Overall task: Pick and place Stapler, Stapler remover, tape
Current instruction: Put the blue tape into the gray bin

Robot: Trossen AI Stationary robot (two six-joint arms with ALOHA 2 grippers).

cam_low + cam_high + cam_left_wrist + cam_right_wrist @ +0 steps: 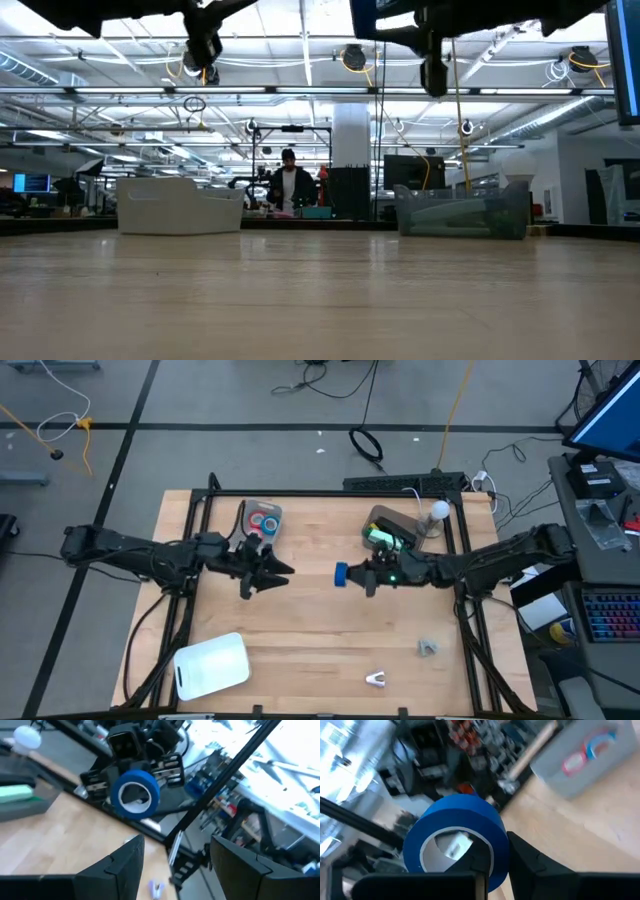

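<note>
Table (pixel 320 650): light wood top inside a black frame, both dark arms reaching in toward the middle from opposite sides

White bin (pixel 212 665): sits near the front left corner of the table, well apart from everything else

Grey bin (pixel 262 520): at the back left, just behind the left claw; red and blue tape rolls (pixel 266 523) lie inside it, exact count not clear from above

Second bin (pixel 392 530): at the back right, holding a green item that I cannot identify; a white ball-shaped object (pixel 438 511) stands just beside it

Left claw (pixel 283 570): raised above the table at centre left, fingers spread apart, nothing between them. In its own wrist view the 2 dark fingers (pixel 125 862) frame the other arm's claw and roll

Right claw (pixel 350 574): raised at centre right, facing the left claw, fingers clamped on a blue tape roll (pixel 341 573). In the right wrist view the roll (pixel 457 837) sits on the fingertips with 1 finger through its white centre. Roll is off the table, in the air between the 2 claws

2 small grey items (pixel 428 648) and (pixel 376 679): lie on the front right of the table, near each other, too small to name

Low view: a person (pixel 289 185) stands far behind the table
</note>
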